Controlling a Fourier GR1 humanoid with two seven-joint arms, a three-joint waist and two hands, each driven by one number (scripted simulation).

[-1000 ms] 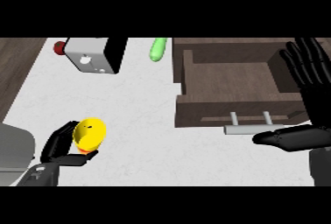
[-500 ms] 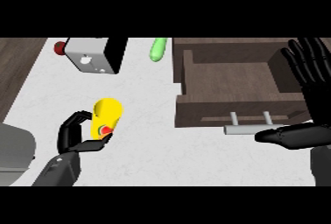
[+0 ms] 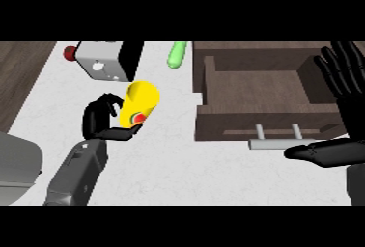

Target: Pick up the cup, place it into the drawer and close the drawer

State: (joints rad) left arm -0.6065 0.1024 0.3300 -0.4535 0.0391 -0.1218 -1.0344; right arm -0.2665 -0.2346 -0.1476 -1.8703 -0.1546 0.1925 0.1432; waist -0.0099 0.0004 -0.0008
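Nearest are two hands: the left hand curls round the one cup, over the white counter, left of the single open drawer. The right hand rests open at the right edge, fingers up. The cup is yellow and tilted, with a red-and-green mark at its near end; farthest lie one green object and one grey box.

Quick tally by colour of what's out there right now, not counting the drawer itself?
Yellow: 1, the cup held in the left hand
Green: 1, a long green item just left of the open drawer
White: 1, a white box with a red knob
Grey: 1, a grey object at the left edge
Total: 4
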